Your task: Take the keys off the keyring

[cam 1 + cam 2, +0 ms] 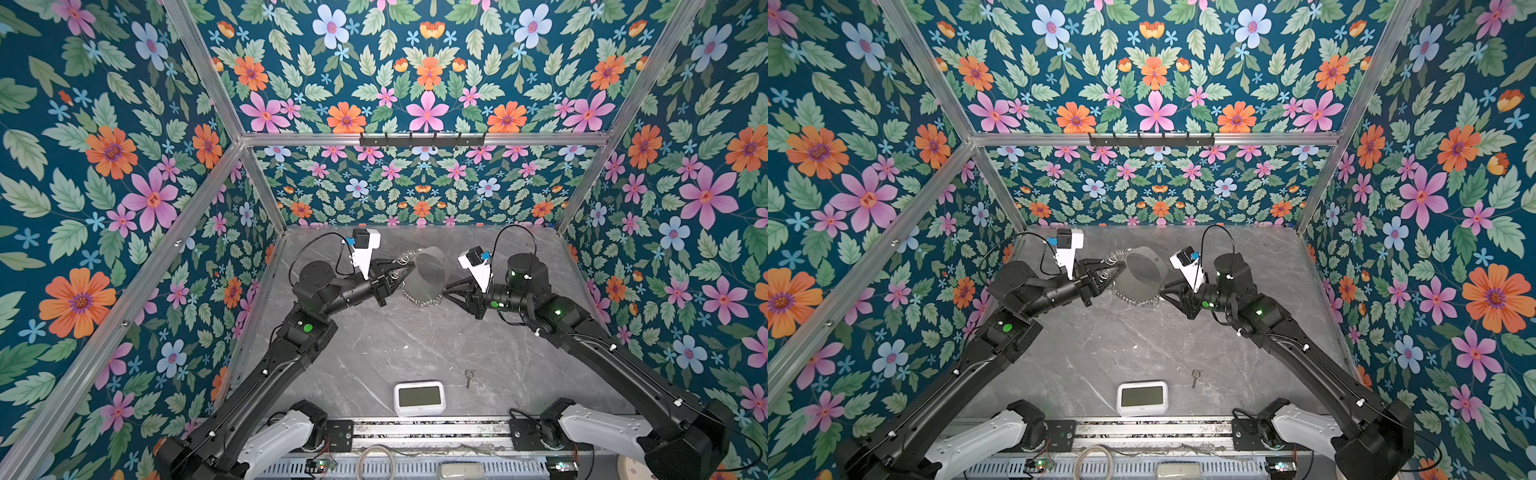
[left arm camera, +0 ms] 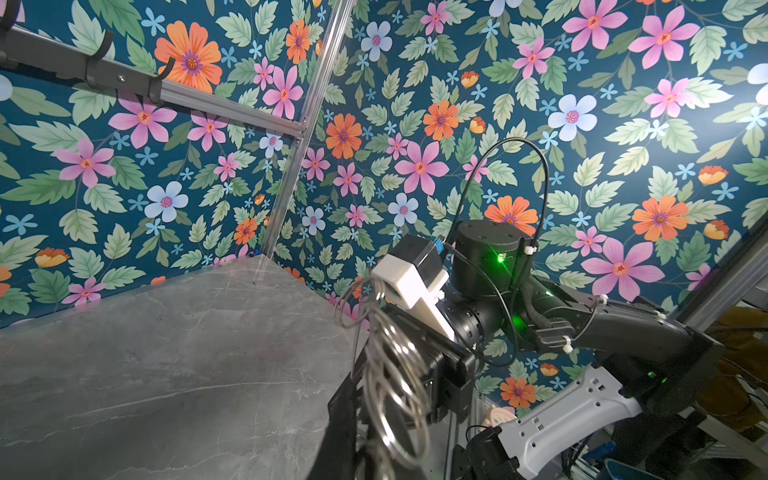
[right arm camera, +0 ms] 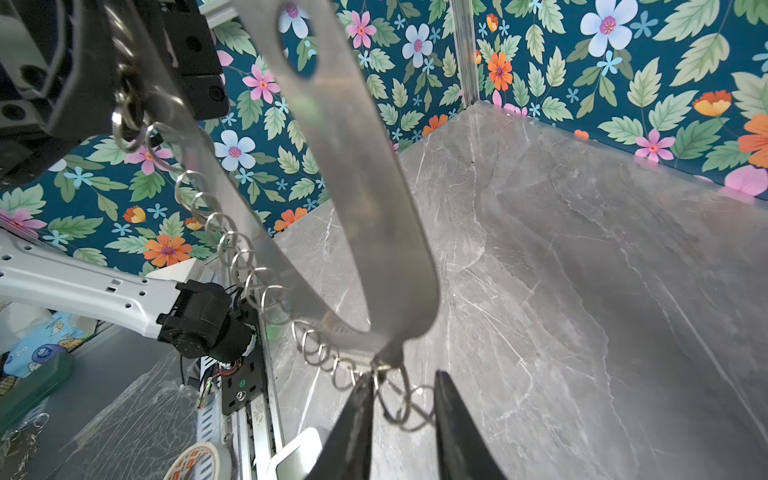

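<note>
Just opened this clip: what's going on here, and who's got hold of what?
The left gripper is shut on the keyring, holding it up above the table. The right gripper sits at the keyring's lower end, jaws apart around a few of the small rings, not clamped. One key lies loose on the table, near the white clock. Whether another key hangs on the keyring is too small to tell.

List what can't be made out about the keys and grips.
- Second key: none discernible on the keyring in any view; its rings are small and blurred.
- Right gripper: right wrist view, pinching a ring or not, unclear.
- Left gripper: contact spot hidden behind rings, left wrist view.
</note>
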Available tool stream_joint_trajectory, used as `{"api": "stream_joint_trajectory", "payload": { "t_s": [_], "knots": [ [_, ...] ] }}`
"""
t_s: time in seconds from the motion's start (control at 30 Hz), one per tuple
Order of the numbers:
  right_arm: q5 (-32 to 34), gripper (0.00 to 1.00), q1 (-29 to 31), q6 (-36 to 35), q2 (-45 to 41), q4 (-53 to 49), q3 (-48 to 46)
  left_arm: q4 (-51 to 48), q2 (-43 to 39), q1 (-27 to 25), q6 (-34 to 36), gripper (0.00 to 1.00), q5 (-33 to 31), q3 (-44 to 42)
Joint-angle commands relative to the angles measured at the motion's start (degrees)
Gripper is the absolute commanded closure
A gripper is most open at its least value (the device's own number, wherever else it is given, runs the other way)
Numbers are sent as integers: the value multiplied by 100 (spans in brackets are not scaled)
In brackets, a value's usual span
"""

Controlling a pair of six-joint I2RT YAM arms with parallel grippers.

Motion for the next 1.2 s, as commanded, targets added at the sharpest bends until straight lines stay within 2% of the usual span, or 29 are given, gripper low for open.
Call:
{"api": "stream_joint_trajectory", "payload": {
  "t_s": [0.0, 0.2, 0.4, 0.47, 0.57, 0.63, 0.73, 0.93, 1.17],
  "knots": [
    [130, 81, 3, -48, 33, -7, 19, 140, -33, 8, 36, 100, 17, 65],
    [180, 94, 0, 4, 2, 38, 9, -13, -59, 8, 105, 100, -41, 137],
    [133, 96, 1, 74, -78, 36, 19, -136, -77, 8, 173, 100, -110, 229],
    [224, 87, 5, 160, -147, 74, -16, -229, -77, 8, 233, 100, -146, 285],
    [399, 62, 2, 352, -327, 219, -194, -300, -99, 8, 289, 100, -185, 335],
    [509, 53, -1, 470, -313, 215, -254, -287, -104, 8, 300, 100, -144, 358],
    [346, 49, -12, 751, -279, 599, -478, -256, -94, 12, 300, 100, -52, 383],
    [-1023, 44, -404, 1401, -465, 1844, -981, -30, -310, 9, 529, 100, 574, 314],
    [-2041, 43, -433, 1699, -183, 2278, -836, 462, -411, 17, 336, 100, 1058, 256]
  ]
}}
